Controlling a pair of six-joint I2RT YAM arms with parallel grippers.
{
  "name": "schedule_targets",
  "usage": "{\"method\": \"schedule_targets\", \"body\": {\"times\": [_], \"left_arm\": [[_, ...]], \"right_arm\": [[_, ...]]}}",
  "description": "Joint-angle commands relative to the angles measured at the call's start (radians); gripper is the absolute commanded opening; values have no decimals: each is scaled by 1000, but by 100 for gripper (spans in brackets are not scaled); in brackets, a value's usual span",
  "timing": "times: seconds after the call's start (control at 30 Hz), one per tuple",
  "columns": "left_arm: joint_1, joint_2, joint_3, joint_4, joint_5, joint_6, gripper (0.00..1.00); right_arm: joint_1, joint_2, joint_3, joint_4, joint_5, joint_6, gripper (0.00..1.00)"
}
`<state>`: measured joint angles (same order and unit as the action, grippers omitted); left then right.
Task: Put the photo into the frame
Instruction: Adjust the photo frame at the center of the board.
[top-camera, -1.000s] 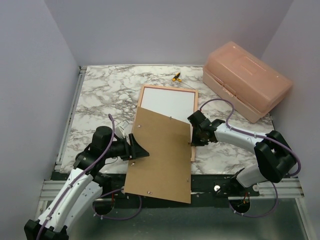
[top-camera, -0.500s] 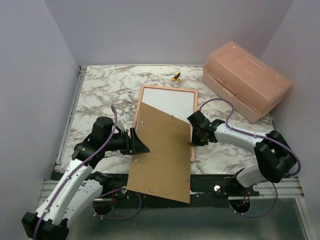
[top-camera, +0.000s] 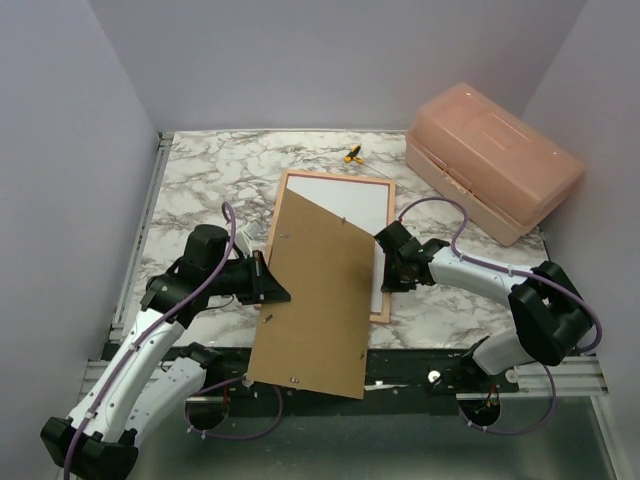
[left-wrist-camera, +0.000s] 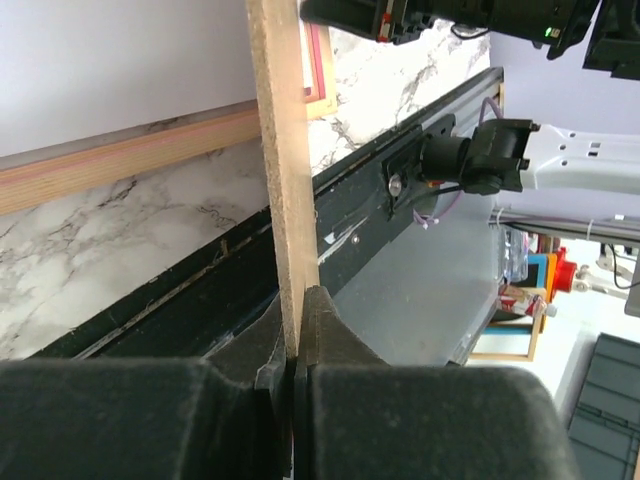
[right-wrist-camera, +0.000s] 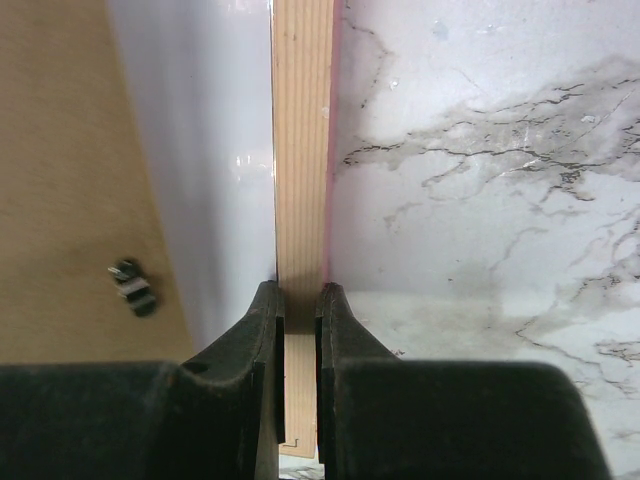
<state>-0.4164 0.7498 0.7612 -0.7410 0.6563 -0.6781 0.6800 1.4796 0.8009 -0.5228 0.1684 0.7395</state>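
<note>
The frame (top-camera: 336, 178) lies back-up on the marble table, showing light wood rails. Inside it the photo (top-camera: 345, 206) shows its plain white back. A brown backing board (top-camera: 318, 300) leans slantwise over the frame's left and lower part and juts past the table's near edge. My left gripper (top-camera: 268, 290) is shut on the board's left edge; in the left wrist view the thin board edge (left-wrist-camera: 280, 150) runs up from the pinched fingertips (left-wrist-camera: 296, 335). My right gripper (right-wrist-camera: 298, 300) is shut on the frame's right rail (right-wrist-camera: 302, 150).
A salmon plastic box (top-camera: 492, 160) stands at the back right. A small yellow and black object (top-camera: 352, 154) lies behind the frame. A black rail (left-wrist-camera: 200, 290) runs along the table's near edge, below the board's overhang. Walls close in left, right and behind.
My left gripper has shut on the board's left edge. The board has swung leftward, uncovering the frame's lower right rail and corner. The right arm has stayed put.
</note>
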Motion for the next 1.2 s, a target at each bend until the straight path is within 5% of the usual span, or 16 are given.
{"method": "schedule_targets", "body": {"times": [0.0,0.33,0.6,0.87,1.17], "left_arm": [[7,-63,71,-7,-97,18,0],[99,-145,148,-14,-127,-8,0],[224,-119,161,30,6,-12,0],[407,-83,151,90,226,-20,0],[522,-24,220,37,294,73,0]], "right_arm": [[11,-15,-9,-49,50,-30,10],[11,-98,-12,-156,89,-20,0],[12,-152,34,-228,146,-49,0],[12,-128,8,-112,-68,-176,0],[12,-82,0,-104,-129,-197,0]]}}
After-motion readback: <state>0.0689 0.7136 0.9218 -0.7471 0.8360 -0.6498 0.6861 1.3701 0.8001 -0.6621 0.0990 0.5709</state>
